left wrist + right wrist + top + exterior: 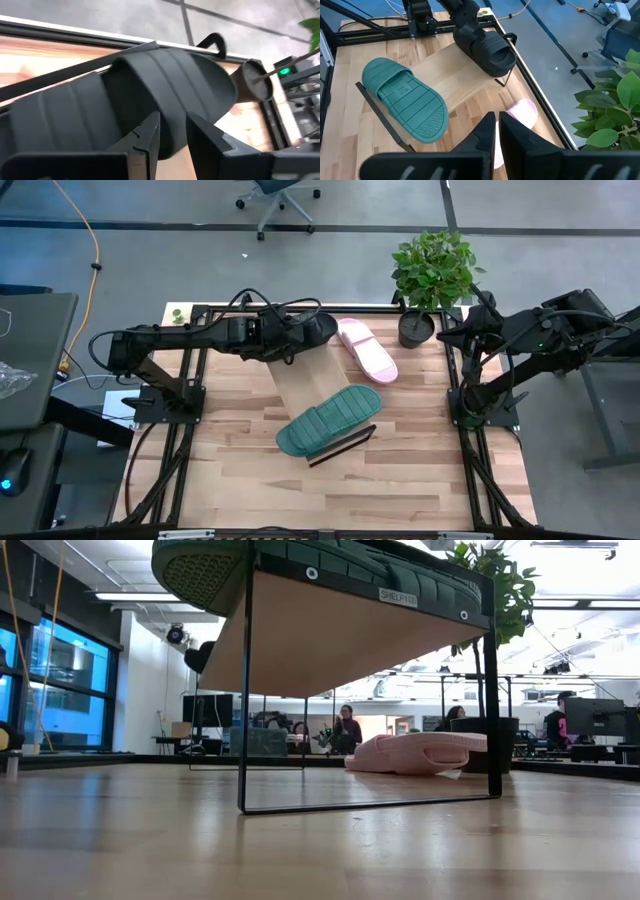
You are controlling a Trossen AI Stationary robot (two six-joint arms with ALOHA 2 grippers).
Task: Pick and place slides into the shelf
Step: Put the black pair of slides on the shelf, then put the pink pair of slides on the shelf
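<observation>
Black slide point(312, 327): lying at the far end of the shelf point(305, 380), its strap just beyond the part-open fingers of the left gripper point(172, 137). Green slide point(328, 420): sitting sole-down on the shelf's near end, well away from that gripper. Pink slide point(366, 348): resting on the table point(420, 470), just ahead of the right gripper point(497, 122), which is waiting clenched and empty.

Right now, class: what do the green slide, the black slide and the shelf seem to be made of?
Green slide: probably moulded foam or rubber, matte, with ribbed grooves pressed into it.
Black slide: likely similar, smooth, dull and rounded.
Shelf: pale board with visible wood grain, on thin dark rails, probably metal.
</observation>
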